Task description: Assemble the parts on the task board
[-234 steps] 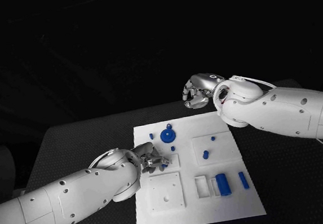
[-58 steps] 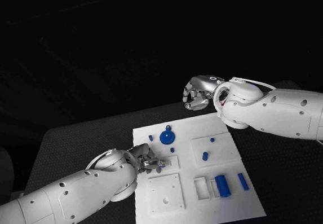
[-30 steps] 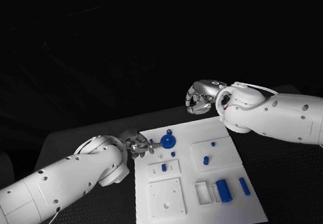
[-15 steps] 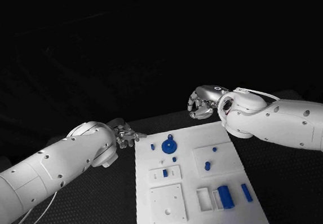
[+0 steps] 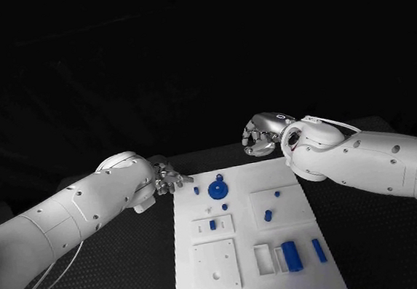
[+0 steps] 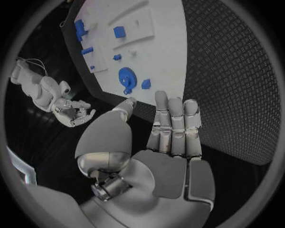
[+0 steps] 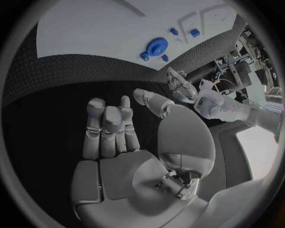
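The white task board [image 5: 253,285] lies in the middle of the table. On it are a blue round disc [image 5: 217,187], a small blue peg [image 5: 196,189], a blue piece standing in a small white block [image 5: 212,225], a blue piece [image 5: 267,215] on the right-hand block, and a large blue block [image 5: 290,254] beside a blue bar [image 5: 318,249]. My left hand [image 5: 168,178] hovers by the board's far left corner, fingers straight and holding nothing [image 6: 172,128]. My right hand [image 5: 258,137] hangs beyond the board's far edge, holding nothing [image 7: 113,128].
A white square plate [image 5: 217,264] with a hole sits at the board's near left. Black textured table [image 5: 112,277] surrounds the board on both sides. In the wrist views the disc [image 6: 126,76] [image 7: 157,46] lies near the board's far edge.
My left hand has drawn back from the small white block to the board's far left corner, leaving a blue piece standing in that block. The right hand has stayed in place; the camera shifted.
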